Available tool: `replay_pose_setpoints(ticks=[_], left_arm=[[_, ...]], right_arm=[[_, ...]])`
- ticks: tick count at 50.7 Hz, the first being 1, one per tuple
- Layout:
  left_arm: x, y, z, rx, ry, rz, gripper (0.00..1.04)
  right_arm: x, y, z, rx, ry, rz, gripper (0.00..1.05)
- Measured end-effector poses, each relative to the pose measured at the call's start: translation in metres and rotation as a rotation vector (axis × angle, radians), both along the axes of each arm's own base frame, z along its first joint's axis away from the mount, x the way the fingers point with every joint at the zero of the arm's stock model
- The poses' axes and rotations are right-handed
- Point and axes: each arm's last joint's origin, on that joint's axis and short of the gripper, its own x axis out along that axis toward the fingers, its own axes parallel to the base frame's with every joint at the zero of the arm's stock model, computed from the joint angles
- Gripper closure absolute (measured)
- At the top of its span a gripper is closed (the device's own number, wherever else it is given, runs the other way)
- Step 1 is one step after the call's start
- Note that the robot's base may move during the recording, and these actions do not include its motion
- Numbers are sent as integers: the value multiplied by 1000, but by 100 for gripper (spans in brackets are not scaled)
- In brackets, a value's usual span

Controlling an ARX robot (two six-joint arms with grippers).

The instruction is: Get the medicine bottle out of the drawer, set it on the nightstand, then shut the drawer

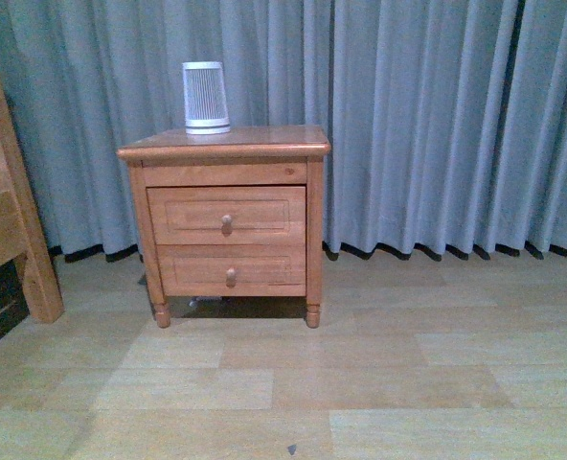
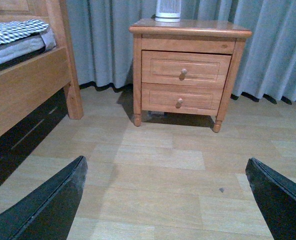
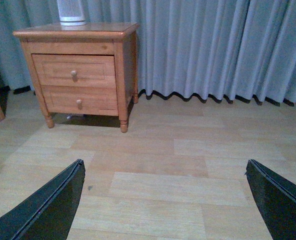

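Note:
The orange-brown nightstand [image 1: 224, 144] stands against the grey curtain, and shows in the left wrist view [image 2: 188, 30] and the right wrist view [image 3: 78, 32]. Its upper drawer [image 1: 264, 206] is shut, with a round knob [image 1: 226, 221]; it also shows in the wrist views [image 2: 163, 67] [image 3: 53, 70]. The medicine bottle is hidden. My left gripper [image 2: 165, 192] and right gripper [image 3: 163, 192] are both open and empty, low over the floor, well short of the nightstand. Neither arm shows in the front view.
A white ribbed tapered cylinder [image 1: 206, 96] stands on the nightstand's top. The lower drawer [image 1: 264, 271] is shut. A wooden bed frame [image 1: 11, 220] with bedding [image 2: 18, 37] stands to the left. Pale wood flooring [image 1: 360, 383] stretches in front.

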Motion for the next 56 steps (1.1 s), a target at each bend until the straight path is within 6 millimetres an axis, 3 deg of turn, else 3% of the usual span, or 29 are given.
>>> replay_pose_setpoints(ticks=[56], left_arm=[[0, 0, 0, 0, 0, 0, 7]], right_arm=[[0, 0, 0, 0, 0, 0, 7]])
